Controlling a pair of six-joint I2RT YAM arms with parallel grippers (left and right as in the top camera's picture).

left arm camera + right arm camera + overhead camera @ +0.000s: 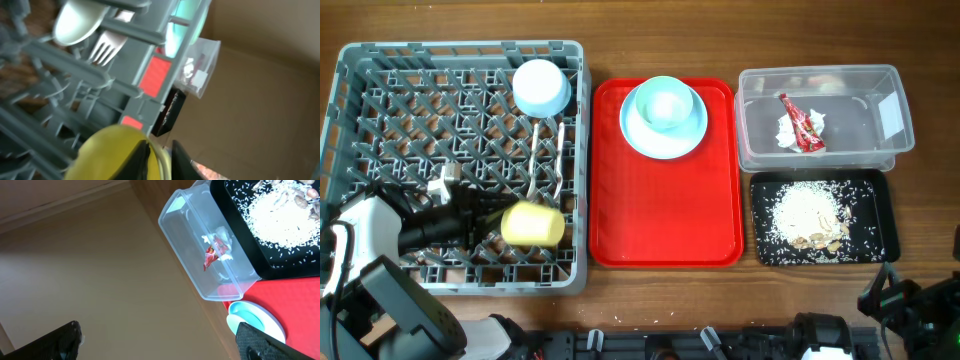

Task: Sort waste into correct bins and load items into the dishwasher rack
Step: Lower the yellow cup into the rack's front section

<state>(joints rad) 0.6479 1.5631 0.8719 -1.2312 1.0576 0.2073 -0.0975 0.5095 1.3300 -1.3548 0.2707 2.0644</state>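
The grey dishwasher rack (460,50) fills the left. My left gripper (485,222) is shut on the rim of the yellow-green cup (533,224), which lies on its side in the rack's near part. The left wrist view shows one finger inside the cup (110,150) and one outside. A light blue bowl (541,87) sits at the rack's far side. The white fork (536,140) and spoon (560,150) stand among the pegs. The light blue plate (664,118) rests on the red tray (660,210). My right gripper (160,340) is open and empty at the near right.
The clear tub (820,72) at far right holds the red wrapper (800,122) and white napkin (787,130). The black tray (875,200) in front of it holds rice scraps (810,215). The plate has a turquoise raised round middle.
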